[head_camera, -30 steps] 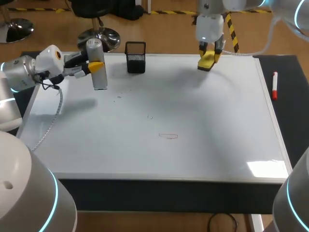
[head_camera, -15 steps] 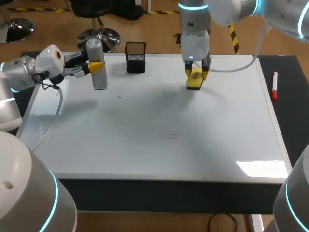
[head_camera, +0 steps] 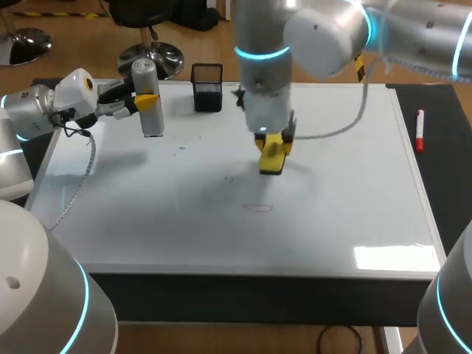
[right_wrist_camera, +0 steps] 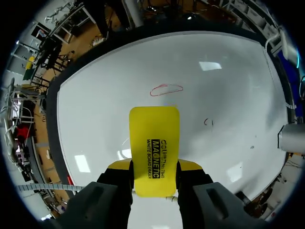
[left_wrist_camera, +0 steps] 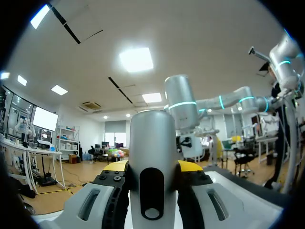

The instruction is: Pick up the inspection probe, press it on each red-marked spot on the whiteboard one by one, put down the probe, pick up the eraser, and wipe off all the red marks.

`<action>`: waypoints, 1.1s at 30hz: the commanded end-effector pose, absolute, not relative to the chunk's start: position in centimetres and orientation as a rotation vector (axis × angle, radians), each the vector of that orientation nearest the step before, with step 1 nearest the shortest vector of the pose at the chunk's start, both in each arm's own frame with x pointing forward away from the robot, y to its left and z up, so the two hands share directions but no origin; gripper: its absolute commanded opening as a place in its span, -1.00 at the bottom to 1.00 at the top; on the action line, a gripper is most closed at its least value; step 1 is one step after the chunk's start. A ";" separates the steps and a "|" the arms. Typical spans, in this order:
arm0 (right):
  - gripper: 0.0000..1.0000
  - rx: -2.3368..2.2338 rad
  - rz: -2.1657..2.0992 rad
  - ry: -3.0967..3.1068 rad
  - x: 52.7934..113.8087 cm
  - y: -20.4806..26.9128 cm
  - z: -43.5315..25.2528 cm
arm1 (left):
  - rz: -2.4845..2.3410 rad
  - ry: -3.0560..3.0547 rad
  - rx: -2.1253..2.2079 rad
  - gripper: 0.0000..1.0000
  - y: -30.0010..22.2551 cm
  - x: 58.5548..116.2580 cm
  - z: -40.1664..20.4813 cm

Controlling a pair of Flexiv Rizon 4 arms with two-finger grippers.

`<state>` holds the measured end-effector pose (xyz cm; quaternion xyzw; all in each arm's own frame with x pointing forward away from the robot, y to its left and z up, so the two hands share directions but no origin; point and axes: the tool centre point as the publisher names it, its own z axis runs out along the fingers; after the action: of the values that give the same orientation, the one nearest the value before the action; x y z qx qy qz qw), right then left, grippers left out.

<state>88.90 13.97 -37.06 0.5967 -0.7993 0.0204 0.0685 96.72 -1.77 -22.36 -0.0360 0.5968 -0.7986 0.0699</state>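
The inspection probe [head_camera: 150, 103], a grey upright cylinder, is over the whiteboard's [head_camera: 332, 221] back left part. My left gripper [head_camera: 147, 101] is shut on it. The left wrist view shows the probe [left_wrist_camera: 152, 162] clamped between both yellow-tipped fingers [left_wrist_camera: 190, 167]. My right gripper [head_camera: 272, 144] is shut on the yellow eraser [head_camera: 271, 162], just above the middle of the board. A red oval mark [head_camera: 258, 207] lies a little in front of the eraser. In the right wrist view the eraser [right_wrist_camera: 154, 143] sticks out ahead of the fingers, and the red mark [right_wrist_camera: 166, 89] is just beyond it.
A black mesh pen holder [head_camera: 207, 87] stands at the board's back edge, right of the probe. A red marker [head_camera: 420, 130] lies on the dark strip beyond the board's right edge. Two faint small marks [head_camera: 229, 178] [head_camera: 182, 147] dot the board left of the eraser.
My right arm has swung from the board's back right to its middle, carrying the eraser toward the red oval mark. The left arm and probe have not moved.
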 end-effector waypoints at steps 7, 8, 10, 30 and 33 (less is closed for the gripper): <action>-1.00 1.920 0.202 -2.452 84.1 18.4 -38.1 | -2.402 1.794 -0.108 -1.00 -1.8 96.7 -22.3; -1.00 1.921 0.200 -2.451 83.7 18.6 -38.3 | -2.402 1.794 -0.108 -1.00 -1.8 96.7 -22.3; -1.00 1.932 0.172 -2.450 82.9 19.1 -38.8 | -2.402 1.794 -0.108 -1.00 -1.8 96.7 -22.3; -1.00 2.028 -0.005 -2.409 81.1 20.9 -41.6 | -2.402 1.794 -0.108 -1.00 -1.8 96.7 -22.3; -1.00 2.039 -0.023 -2.394 81.4 21.2 -42.2 | -2.402 1.794 -0.108 -1.00 -1.8 96.7 -22.3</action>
<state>80.85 21.05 -41.48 0.6474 -0.7622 -0.0045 -0.0038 96.73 -1.77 -22.35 -0.0360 0.5968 -0.7986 0.0698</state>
